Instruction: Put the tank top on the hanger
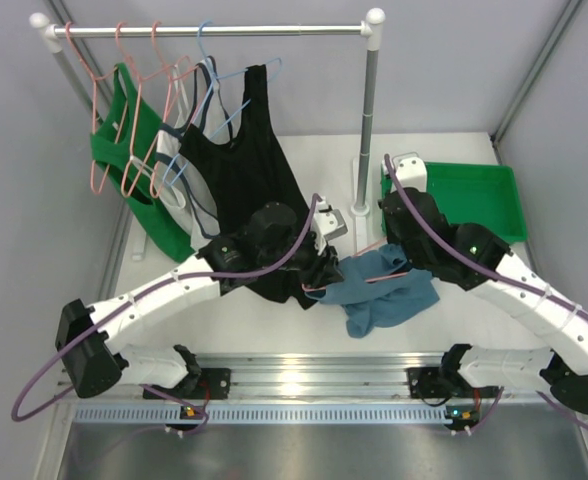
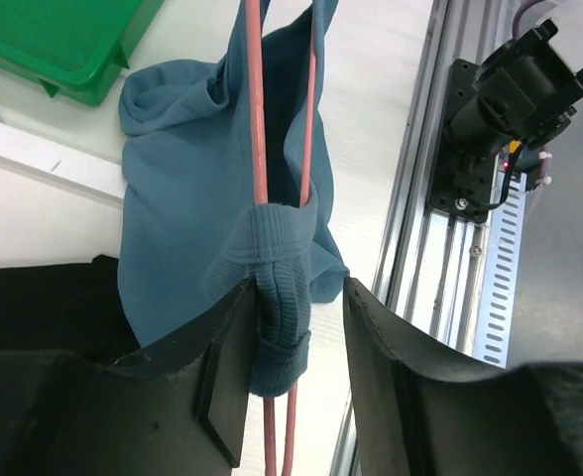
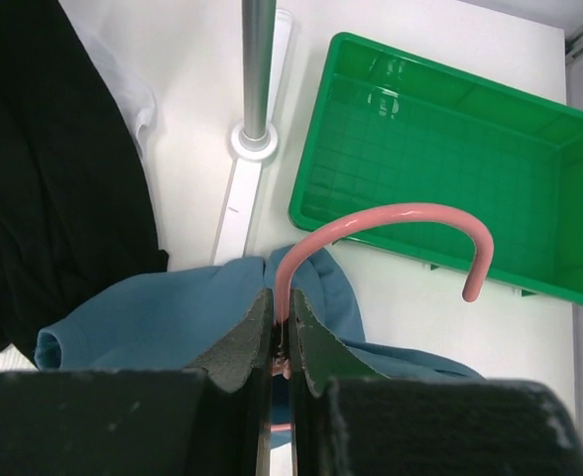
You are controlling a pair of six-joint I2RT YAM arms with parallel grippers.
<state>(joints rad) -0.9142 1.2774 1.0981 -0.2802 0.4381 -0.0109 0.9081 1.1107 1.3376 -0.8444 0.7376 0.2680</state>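
White table: limp tank top, stiff hanger.
My right gripper pinches its neck; my left gripper gapes around the strap hem, probably the best hold.

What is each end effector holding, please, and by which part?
Right end effector: salmon-pink wire hanger, below its hook. Left end effector: nothing, open around blue-teal fabric tank top's strap.

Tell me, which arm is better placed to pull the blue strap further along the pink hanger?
Left, probably: the left gripper straddles the tank top strap, while the right gripper clamps the hanger neck.
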